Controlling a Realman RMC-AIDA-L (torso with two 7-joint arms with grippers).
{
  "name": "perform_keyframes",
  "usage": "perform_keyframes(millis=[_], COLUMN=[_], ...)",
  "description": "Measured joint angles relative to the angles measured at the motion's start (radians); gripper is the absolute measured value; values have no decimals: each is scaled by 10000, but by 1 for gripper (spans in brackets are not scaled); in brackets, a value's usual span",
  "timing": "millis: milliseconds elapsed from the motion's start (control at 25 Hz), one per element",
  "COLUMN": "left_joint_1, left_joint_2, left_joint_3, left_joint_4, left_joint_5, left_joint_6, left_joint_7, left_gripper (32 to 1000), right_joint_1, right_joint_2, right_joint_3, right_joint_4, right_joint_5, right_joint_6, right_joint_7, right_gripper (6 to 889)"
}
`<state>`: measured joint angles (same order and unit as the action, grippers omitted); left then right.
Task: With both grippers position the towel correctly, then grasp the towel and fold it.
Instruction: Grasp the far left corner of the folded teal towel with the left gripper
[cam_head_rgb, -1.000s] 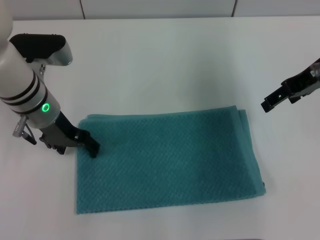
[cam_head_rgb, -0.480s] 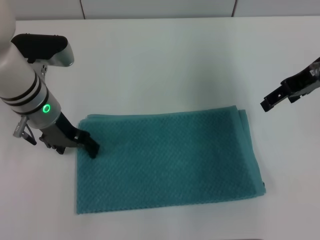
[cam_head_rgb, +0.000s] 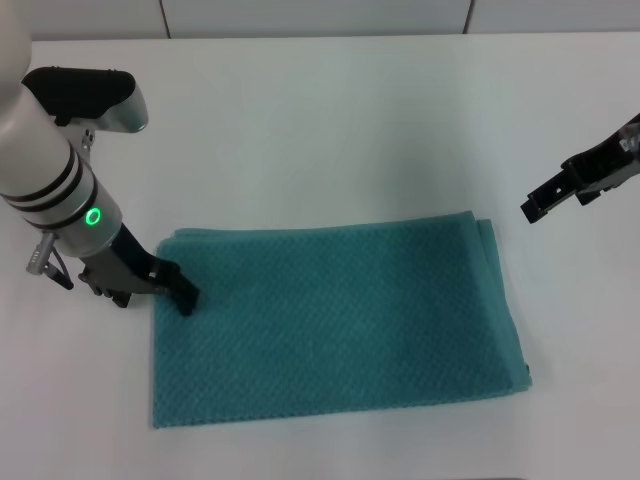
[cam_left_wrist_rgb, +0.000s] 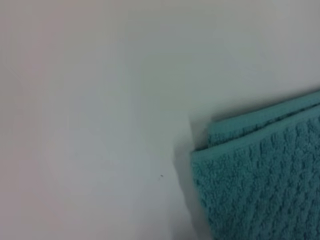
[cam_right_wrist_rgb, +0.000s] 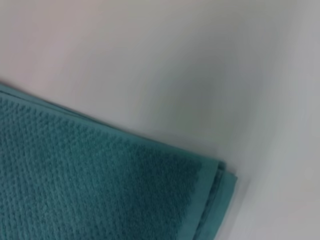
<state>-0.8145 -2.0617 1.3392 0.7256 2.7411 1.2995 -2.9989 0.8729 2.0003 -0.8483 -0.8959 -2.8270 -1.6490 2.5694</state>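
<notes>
The teal-green towel lies flat on the white table, doubled in layers, with its long side running left to right. My left gripper is down at the towel's left edge near the far-left corner. It is open, with one finger on the cloth and the other off it on the table. The left wrist view shows that layered towel corner. My right gripper hangs open above the table, to the right of the towel's far-right corner and apart from it.
The white table stretches bare beyond the towel to a back wall edge. The towel's near edge lies close to the table's front edge.
</notes>
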Motion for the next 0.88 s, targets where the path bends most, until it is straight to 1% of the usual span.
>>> perform_keyframes(millis=[600, 880], left_joint_1=[0, -15], left_joint_2=[0, 15], left_joint_3=[-1, -1], left_joint_4=[-14, -165], left_joint_5=[0, 0], left_joint_6=[-3, -3], left_joint_7=[12, 15], left_gripper=[892, 892], right_joint_1=[23, 44], right_joint_2=[0, -1], right_joint_3=[0, 0], right_joint_4=[0, 1], right_joint_5=[-1, -1], right_joint_6=[0, 0], right_joint_7=[0, 0], right_gripper=[852, 852])
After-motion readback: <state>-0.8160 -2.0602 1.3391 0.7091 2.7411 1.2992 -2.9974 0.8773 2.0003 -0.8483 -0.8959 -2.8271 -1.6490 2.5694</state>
